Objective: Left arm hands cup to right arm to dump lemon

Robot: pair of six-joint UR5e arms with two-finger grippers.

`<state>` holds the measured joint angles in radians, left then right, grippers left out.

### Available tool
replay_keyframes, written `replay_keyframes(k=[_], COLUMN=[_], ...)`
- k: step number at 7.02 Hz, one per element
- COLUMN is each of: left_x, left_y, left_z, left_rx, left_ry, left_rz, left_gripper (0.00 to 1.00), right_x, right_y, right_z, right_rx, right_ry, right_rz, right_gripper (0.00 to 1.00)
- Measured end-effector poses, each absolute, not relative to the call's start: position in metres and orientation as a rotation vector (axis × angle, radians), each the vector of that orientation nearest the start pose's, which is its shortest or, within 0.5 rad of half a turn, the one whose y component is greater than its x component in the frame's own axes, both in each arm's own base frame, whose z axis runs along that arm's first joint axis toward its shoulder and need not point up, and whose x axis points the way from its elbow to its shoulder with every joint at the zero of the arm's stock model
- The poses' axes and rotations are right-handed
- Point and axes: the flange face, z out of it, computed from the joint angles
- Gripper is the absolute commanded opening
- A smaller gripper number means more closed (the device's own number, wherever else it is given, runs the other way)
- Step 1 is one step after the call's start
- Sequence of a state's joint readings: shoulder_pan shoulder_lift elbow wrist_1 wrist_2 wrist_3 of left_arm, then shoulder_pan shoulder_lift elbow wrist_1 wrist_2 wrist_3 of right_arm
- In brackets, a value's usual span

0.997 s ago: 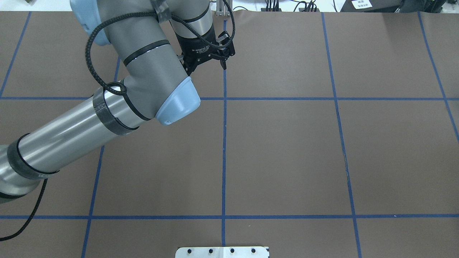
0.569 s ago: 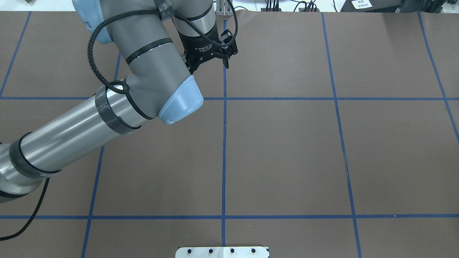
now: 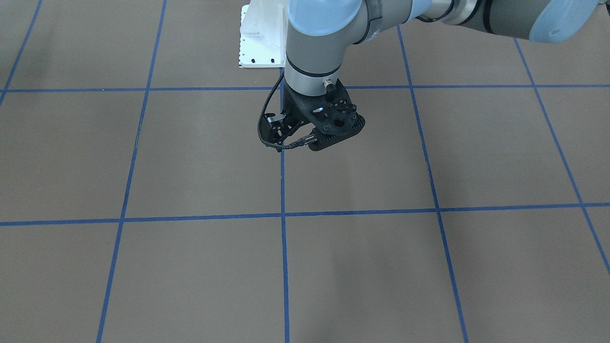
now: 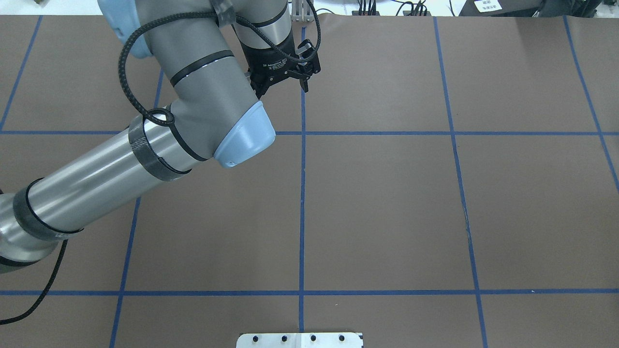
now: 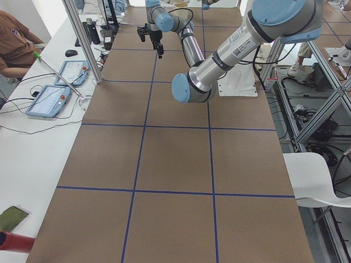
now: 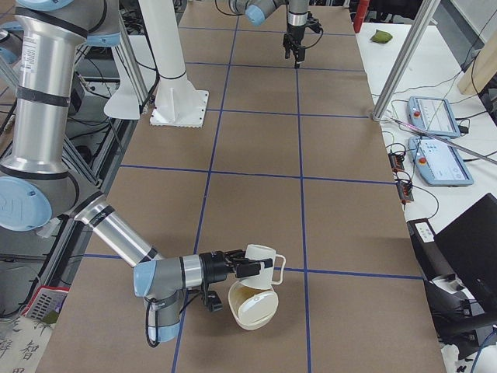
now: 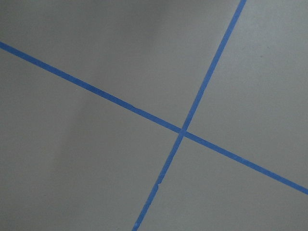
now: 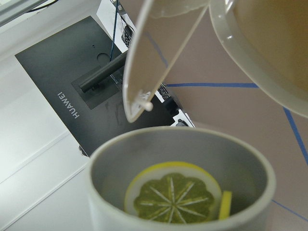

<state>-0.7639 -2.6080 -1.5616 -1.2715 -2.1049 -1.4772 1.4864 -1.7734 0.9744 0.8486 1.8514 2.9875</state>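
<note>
The right gripper (image 6: 242, 268) reaches out level and well above the table (image 6: 256, 148). The cup (image 6: 262, 263) sits right at its fingertips, with the handle on the side away from the fingers. Only the side camera shows this pincer, and its fingers are clamped on the cup. A cream bowl (image 6: 252, 308) lies just below the cup and the fingertips.

From the right wrist, the cup's mouth fills the lower part of the view, just ahead of the pincer. 1 lemon slice (image 8: 171, 195) lies inside against the dark grey wall, its cut face toward the camera. The edge of a 2nd piece shows beside it. The bowl's rim shows just beyond the cup.

The left gripper (image 4: 282, 86) is well apart from the cup, at the table's other end. Its 2 fingers are spread apart with nothing between them, and it hangs beside a blue tape line (image 4: 302, 193).
</note>
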Motion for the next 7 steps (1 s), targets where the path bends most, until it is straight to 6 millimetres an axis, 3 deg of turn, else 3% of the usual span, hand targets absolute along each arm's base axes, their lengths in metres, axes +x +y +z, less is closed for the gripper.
replay_keyframes(k=[7], left_x=[0.441], left_y=[-0.541], left_z=[0.021], left_rx=[-0.152], left_ry=[0.825], left_rz=[-0.451], left_gripper=[1.00], right_x=[0.090], right_y=[-0.279], right_z=[0.752], right_rx=[0.460], right_ry=[2.429], right_rz=[-2.261], right_gripper=[0.03])
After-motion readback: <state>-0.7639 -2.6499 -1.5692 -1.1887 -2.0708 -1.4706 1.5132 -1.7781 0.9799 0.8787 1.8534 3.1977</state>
